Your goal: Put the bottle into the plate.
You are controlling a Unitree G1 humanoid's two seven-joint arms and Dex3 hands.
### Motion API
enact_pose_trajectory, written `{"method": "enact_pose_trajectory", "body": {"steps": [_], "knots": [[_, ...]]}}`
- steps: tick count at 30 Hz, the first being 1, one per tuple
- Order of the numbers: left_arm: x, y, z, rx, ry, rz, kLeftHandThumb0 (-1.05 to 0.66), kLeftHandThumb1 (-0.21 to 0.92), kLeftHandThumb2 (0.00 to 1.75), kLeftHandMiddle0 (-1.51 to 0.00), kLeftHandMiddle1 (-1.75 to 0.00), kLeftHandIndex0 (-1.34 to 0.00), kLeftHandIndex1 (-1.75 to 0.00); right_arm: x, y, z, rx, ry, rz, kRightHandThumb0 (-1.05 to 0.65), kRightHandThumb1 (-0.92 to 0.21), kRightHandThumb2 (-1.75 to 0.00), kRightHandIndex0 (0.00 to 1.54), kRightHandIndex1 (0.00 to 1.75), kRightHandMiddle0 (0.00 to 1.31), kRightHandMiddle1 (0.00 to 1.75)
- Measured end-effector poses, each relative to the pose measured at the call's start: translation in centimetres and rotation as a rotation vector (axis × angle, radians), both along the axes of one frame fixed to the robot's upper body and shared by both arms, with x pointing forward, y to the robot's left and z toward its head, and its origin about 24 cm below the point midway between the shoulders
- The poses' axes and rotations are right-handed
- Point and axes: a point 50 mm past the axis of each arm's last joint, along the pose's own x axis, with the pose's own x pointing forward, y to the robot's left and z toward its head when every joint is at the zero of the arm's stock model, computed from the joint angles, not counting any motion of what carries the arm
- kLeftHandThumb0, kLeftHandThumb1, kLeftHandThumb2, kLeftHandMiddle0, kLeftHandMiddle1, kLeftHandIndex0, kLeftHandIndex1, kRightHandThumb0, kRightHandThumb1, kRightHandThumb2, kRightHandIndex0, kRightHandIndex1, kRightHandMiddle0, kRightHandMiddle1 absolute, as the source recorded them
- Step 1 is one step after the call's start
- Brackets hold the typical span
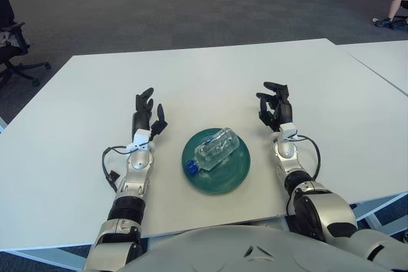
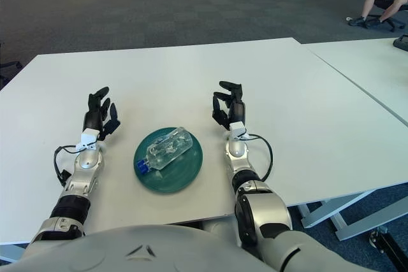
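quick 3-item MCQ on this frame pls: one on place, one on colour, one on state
1. Where is the bottle?
A. lying on the plate
B. standing on the table
C. in the left hand

2. What colour is the plate?
A. white
B. green
C. red

3. What is the right hand doing?
A. gripping the bottle
B. pressing on the plate
C. open, holding nothing

Key: 1 A, the bottle lies on its side within the plate's rim. 2 B, the plate is dark green against the white table. 3 C, its fingers are spread, beside the plate; the left hand likewise.
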Motion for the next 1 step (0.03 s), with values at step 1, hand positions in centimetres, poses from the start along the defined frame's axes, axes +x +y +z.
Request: {"method": "enact_pose_trajectory", "body": {"steps": [1], "knots": [[0.01, -0.01, 0.00, 0.000, 0.001, -0.002, -0.71, 0.92, 0.85, -0.39, 0.00, 0.00, -0.80, 0.01, 0.00, -0.01, 0.001, 0.001, 0.000, -0.58, -0.92, -0.65, 0.44, 0.84, 0.04, 1.19]]}}
